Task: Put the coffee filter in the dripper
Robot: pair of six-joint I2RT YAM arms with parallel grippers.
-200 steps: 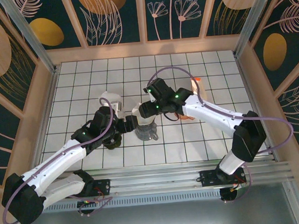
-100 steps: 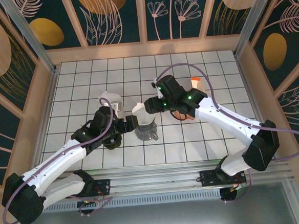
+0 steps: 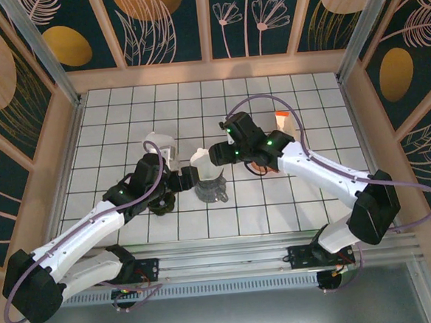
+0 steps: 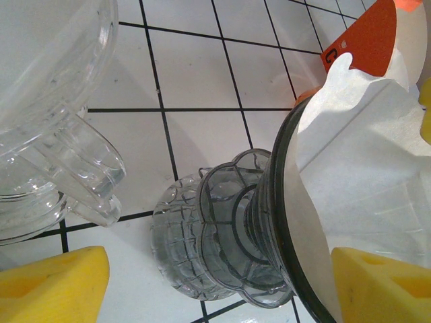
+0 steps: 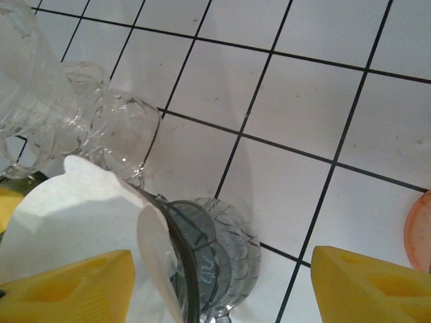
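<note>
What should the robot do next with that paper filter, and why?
Probably ease the open right pincer down a little to seat the coffee filter deeper. The paper is already inside the dripper rim but sticks up well above it, and the open left pincer flanks the dripper's rim.

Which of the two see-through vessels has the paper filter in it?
The smoky-grey dripper, the one with a dark rim, has the white filter standing in it. The other vessel beside it is colourless.
</note>
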